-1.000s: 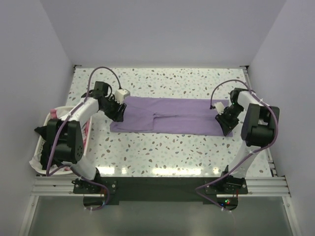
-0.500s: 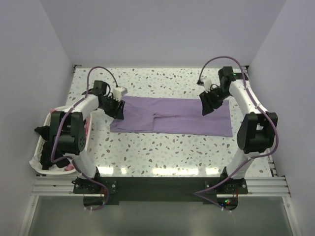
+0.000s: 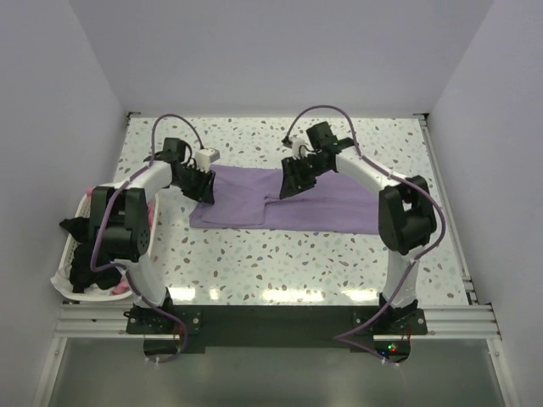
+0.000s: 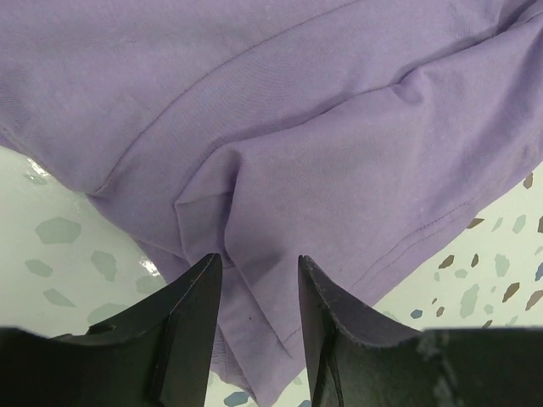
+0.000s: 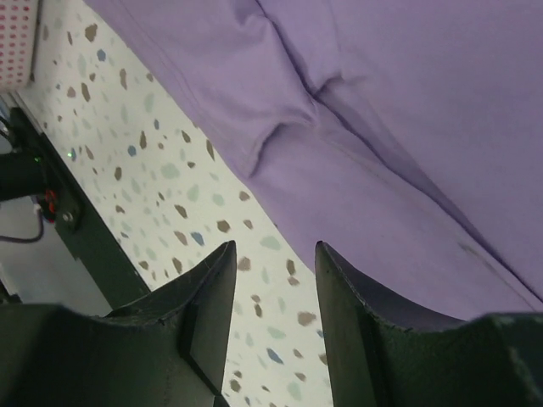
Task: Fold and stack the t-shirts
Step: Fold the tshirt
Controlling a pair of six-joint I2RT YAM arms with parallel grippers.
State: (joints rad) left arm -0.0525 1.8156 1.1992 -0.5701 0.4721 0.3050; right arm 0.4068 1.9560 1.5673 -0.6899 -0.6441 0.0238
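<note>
The left fingers point(image 4: 191, 314) stand spread apart and pinch nothing. They are close over a creased fold of the lilac t-shirt point(image 3: 322, 203), which continues beyond them and to their right. The right fingers point(image 5: 208, 297) are spread too, with the speckled surface point(image 3: 280, 254) between them and the shirt's hem just beyond. The shirt lies long and flat, reaching from one pair of fingers past the other.

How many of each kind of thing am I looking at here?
Shirts laid out: 1, the purple shirt
Baskets: 1, the basket, holding heaped clothes too jumbled to count
Grippers: 2, the left gripper and the right gripper
Total: 4, besides the heap
</note>
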